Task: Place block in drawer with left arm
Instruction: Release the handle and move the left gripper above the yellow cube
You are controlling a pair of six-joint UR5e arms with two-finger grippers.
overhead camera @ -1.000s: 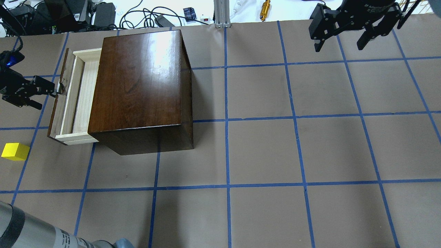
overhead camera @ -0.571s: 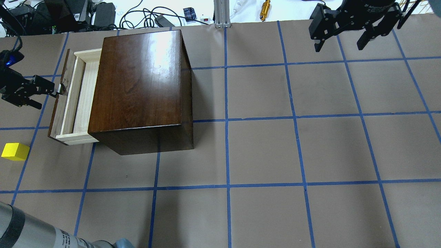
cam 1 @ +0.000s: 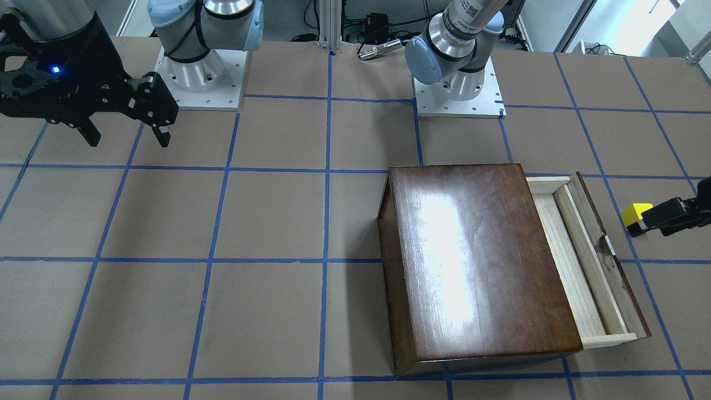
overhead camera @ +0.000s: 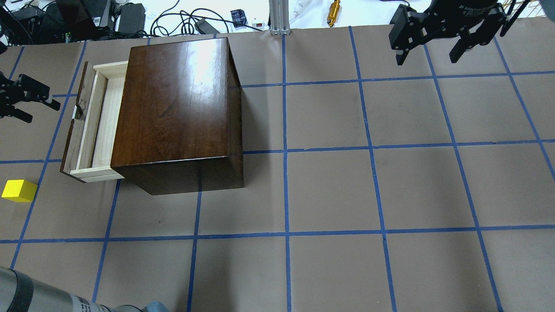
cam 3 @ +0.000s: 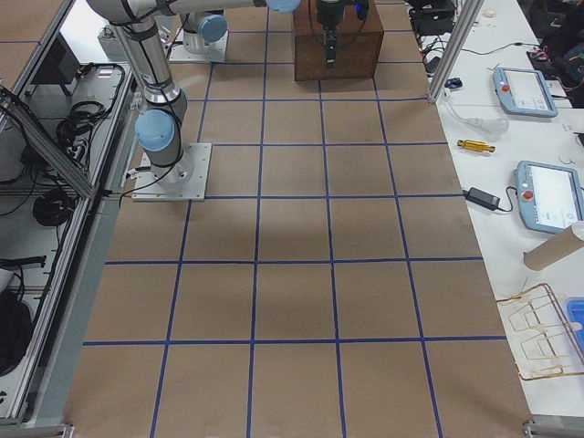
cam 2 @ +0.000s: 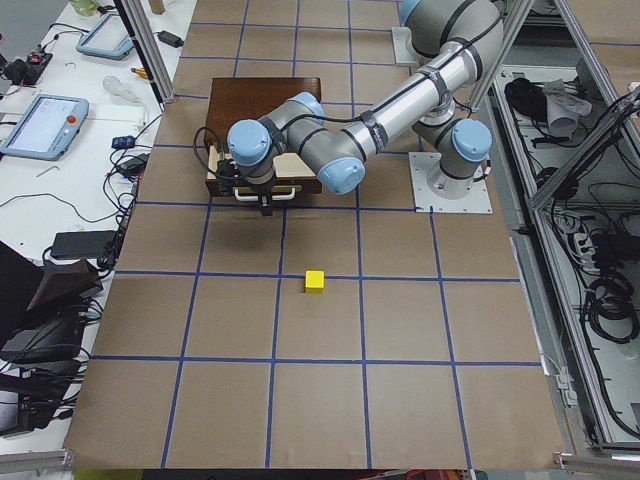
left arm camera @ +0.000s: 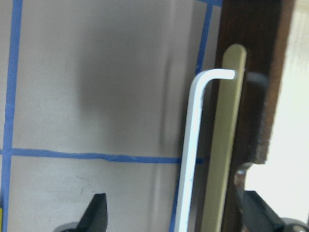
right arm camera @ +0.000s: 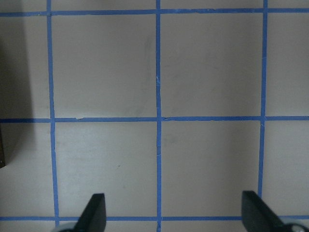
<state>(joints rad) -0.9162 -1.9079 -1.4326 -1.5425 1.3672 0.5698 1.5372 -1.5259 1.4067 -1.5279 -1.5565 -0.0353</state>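
The yellow block [overhead camera: 19, 190] sits on the table near the left edge, in front of the drawer; it also shows in the front view [cam 1: 632, 213] and the left view [cam 2: 315, 281]. The drawer [overhead camera: 104, 117] stands pulled out of the dark brown box [overhead camera: 173, 104] to the left, with its dark front panel [overhead camera: 71, 134]. My left gripper [overhead camera: 42, 112] is open and empty, a little left of the panel and apart from it. In the left wrist view the white handle [left arm camera: 193, 145] lies between its open fingers [left arm camera: 99, 212]. My right gripper [overhead camera: 429, 45] is open and empty at the back right.
Cables and power supplies [overhead camera: 130, 17], an aluminium post [overhead camera: 279, 17] and a gold-coloured tool [overhead camera: 334, 12] lie along the table's back edge. The two arm bases [cam 1: 200, 72] [cam 1: 458, 91] stand on the robot's side. Blue tape lines grid the brown table.
My left gripper has risen straight up, off the drawer's handle. The drawer stays open. The block and my right gripper have not moved.
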